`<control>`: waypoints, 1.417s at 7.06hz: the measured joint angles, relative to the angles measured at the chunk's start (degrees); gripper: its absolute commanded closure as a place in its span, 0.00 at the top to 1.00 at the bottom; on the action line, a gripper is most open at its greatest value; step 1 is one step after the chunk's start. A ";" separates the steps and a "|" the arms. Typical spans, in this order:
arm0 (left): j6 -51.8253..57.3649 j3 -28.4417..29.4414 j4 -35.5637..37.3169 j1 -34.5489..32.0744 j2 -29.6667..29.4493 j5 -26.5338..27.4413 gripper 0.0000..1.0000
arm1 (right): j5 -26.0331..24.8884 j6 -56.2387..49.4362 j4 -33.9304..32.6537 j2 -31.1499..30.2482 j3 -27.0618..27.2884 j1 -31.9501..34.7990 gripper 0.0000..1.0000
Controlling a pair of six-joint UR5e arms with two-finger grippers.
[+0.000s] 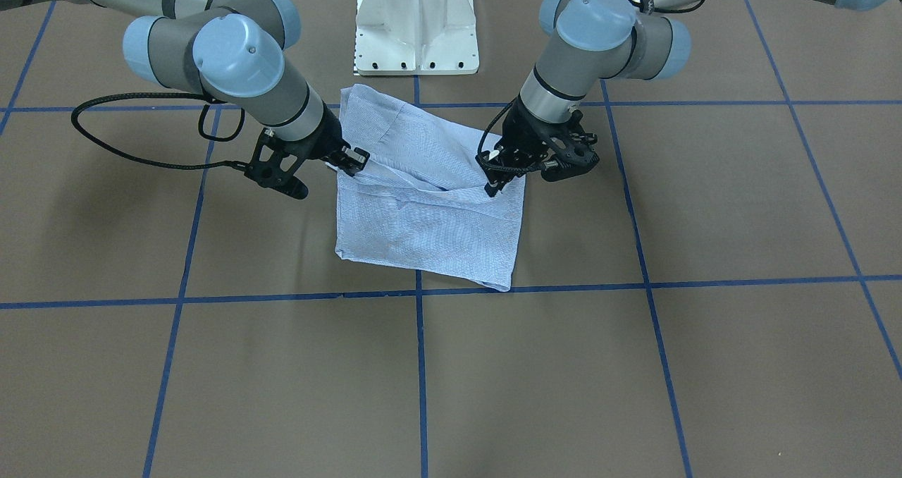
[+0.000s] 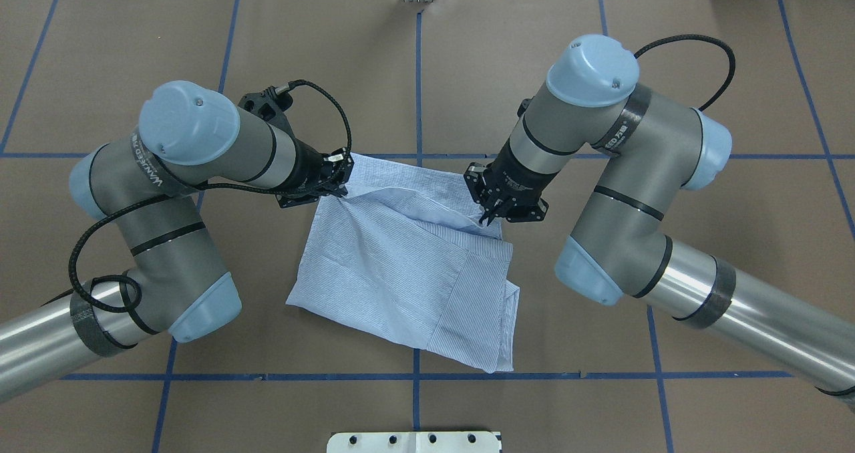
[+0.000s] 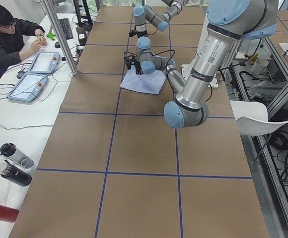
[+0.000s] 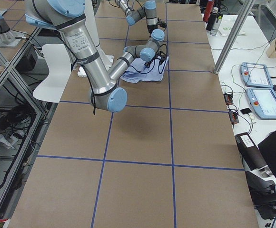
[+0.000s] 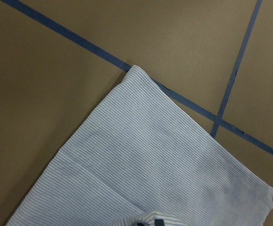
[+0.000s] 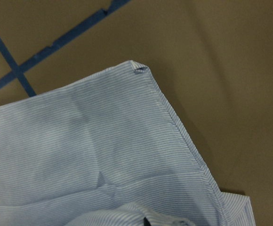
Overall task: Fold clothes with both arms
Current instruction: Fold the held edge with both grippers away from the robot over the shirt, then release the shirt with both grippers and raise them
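Note:
The clothes are one light blue-and-white striped shirt [image 2: 401, 272], lying partly folded on the brown table just ahead of the robot's base. My left gripper [image 2: 336, 180] is shut on the shirt's far left corner. My right gripper [image 2: 487, 218] is shut on a raised fold at the far right edge. In the front-facing view the left gripper [image 1: 491, 185] is on the right and the right gripper [image 1: 352, 162] on the left, and the shirt [image 1: 430, 224] hangs between them. Both wrist views look down on flat striped cloth [image 5: 150, 160] [image 6: 80, 141] with only a dark fingertip at the bottom edge.
The white pedestal base [image 1: 417, 27] stands just behind the shirt. Blue tape lines [image 2: 417, 72] divide the brown table cover. A person [image 3: 7, 34] sits at a side table with teach pendants [image 3: 35, 74]. Bottles [image 3: 12, 163] and a white chair [image 3: 255, 116] stand off the table.

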 measured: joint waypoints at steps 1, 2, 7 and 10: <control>0.65 1.17 -0.56 -0.78 -0.66 -0.03 0.00 | 0.02 -0.71 0.00 1.28 -1.81 1.06 0.00; 1.39 2.94 -1.05 -1.59 -1.55 -0.04 0.00 | -0.03 -1.76 0.04 3.24 -4.73 1.63 0.00; 2.56 17.37 -10.99 -3.09 -6.18 0.05 0.00 | -0.22 -6.51 0.30 8.72 -15.61 2.70 0.00; 2.55 22.58 -14.78 -3.98 -8.24 0.12 0.41 | -0.25 -7.91 0.41 9.37 -18.55 3.02 0.99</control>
